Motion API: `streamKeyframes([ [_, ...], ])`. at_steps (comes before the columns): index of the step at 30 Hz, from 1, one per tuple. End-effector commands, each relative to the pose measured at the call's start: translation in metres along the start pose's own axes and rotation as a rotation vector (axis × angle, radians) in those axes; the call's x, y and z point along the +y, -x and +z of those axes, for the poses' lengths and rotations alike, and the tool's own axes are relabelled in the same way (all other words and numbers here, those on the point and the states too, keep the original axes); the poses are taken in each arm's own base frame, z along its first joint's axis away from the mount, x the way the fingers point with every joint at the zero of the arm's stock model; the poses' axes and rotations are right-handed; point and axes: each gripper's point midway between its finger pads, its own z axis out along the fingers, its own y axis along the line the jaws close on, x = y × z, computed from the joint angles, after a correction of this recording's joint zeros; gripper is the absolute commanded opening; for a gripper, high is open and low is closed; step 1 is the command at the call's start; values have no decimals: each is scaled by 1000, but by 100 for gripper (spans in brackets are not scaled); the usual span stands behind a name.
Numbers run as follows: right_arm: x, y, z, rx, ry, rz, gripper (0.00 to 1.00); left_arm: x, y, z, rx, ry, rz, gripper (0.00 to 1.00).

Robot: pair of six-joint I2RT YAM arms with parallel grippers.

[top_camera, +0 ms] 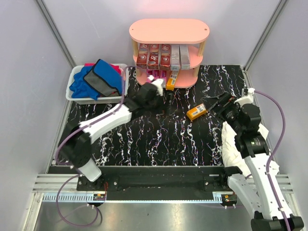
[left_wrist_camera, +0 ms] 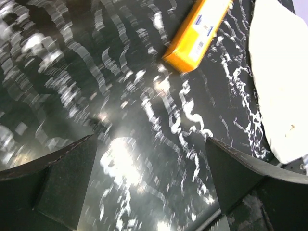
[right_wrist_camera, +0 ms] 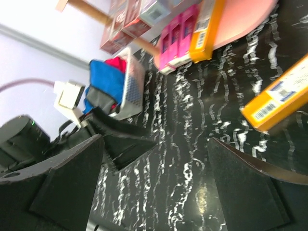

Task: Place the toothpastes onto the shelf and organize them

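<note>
The one toothpaste seen loose, an orange box (top_camera: 197, 112), lies flat on the tabletop (top_camera: 144, 139) in front of the shelf (top_camera: 168, 30), whose middle and bottom tiers hold rows of boxes. Its long axis runs slantwise, with its right end pointing at the right tool (top_camera: 212, 104). That tool sits just beside it, spread wide and holding nothing. In that wrist's view the box lies off to one side of the gap, not between the fingers. The left tool (top_camera: 167, 96), likewise agape and empty, hovers near the shelf's foot, farther from the box, so the right arm looks better placed to take it.
</note>
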Motion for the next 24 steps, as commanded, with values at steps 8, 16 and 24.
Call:
streamKeyframes([
  [8, 5, 37, -44, -177, -82, -59, 97, -93, 43, 98, -51, -109, 227, 99],
  [16, 16, 46, -61, -221, -64, -71, 97, -108, 43, 166, -72, -33, 299, 99],
  [24, 13, 46, -58, -216, -75, -80, 97, -93, 26, 209, -62, 28, 353, 99],
])
